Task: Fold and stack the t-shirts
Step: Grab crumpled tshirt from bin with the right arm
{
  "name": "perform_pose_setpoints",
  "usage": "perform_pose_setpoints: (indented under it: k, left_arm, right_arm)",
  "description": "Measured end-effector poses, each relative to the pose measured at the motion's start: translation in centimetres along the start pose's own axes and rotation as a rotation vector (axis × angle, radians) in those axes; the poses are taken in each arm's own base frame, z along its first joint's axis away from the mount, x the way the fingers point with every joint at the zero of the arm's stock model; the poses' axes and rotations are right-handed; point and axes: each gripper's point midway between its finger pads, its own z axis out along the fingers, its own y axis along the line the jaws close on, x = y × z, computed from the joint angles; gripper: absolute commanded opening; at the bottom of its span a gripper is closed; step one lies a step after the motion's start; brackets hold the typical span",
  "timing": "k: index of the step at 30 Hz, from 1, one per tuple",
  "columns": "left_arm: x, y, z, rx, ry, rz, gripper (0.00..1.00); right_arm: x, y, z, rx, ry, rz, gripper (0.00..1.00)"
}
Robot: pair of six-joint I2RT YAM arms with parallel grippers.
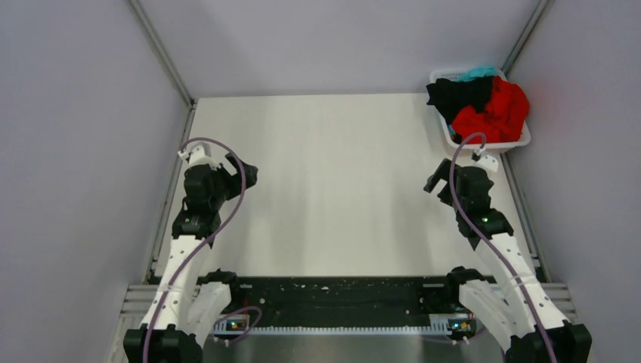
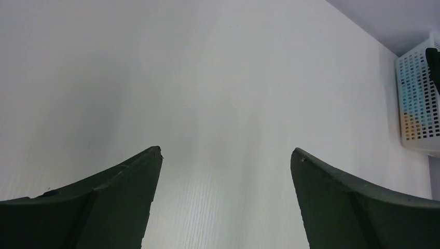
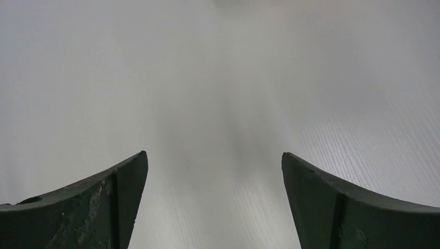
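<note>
The t-shirts lie bunched together in a white mesh basket (image 1: 495, 145) at the table's far right corner: a black one (image 1: 456, 94) on the left, a bright red one (image 1: 500, 112) on the right and a strip of a teal-blue one (image 1: 477, 74) behind them. My left gripper (image 1: 242, 175) (image 2: 225, 150) hovers over the left side of the table, open and holding nothing. My right gripper (image 1: 436, 181) (image 3: 214, 154) hangs open over bare table just in front of the basket, also with nothing between its fingers.
The white table (image 1: 332, 181) is walled by grey panels on the left, back and right. The left wrist view catches the basket's mesh side (image 2: 417, 93) at its right edge. A black rail (image 1: 332, 299) crosses the near edge between the arm bases.
</note>
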Motion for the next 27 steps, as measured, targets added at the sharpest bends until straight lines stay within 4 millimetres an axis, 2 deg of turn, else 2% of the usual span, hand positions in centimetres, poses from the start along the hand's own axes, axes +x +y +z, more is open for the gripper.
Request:
perform_pose_setpoints:
  k: [4,7,11,14,20,23,27]
  left_arm:
    - [0.2,0.0,0.4,0.000,0.011,-0.001,0.99]
    - [0.5,0.2,0.7,-0.005,0.027,-0.002,0.99]
    - [0.8,0.4,1.2,-0.012,0.039,-0.003,0.99]
    - [1.0,0.7,1.6,-0.025,0.049,-0.003,0.99]
    - [-0.5,0.8,2.1,-0.056,0.006,0.008,0.99]
    - [-1.6,0.9,2.3,-0.075,-0.027,0.015,0.99]
    - [-2.5,1.1,2.8,-0.096,-0.051,0.027,0.99]
  right_arm:
    - [-0.4,-0.1,0.4,0.019,-0.006,-0.013,0.99]
    - [-1.4,0.5,0.7,0.006,-0.029,-0.025,0.99]
    - [-4.4,1.9,1.1,-0.017,-0.099,-0.052,0.99]
    - [-7.9,2.8,1.4,0.008,-0.155,-0.077,0.99]
    - [-17.6,4.8,4.0,0.090,-0.247,-0.072,0.99]
    - [-21.6,5.0,6.8,0.132,-0.259,-0.066,0.98]
    - [-24.7,5.2,12.5,0.187,-0.226,-0.078,0.96]
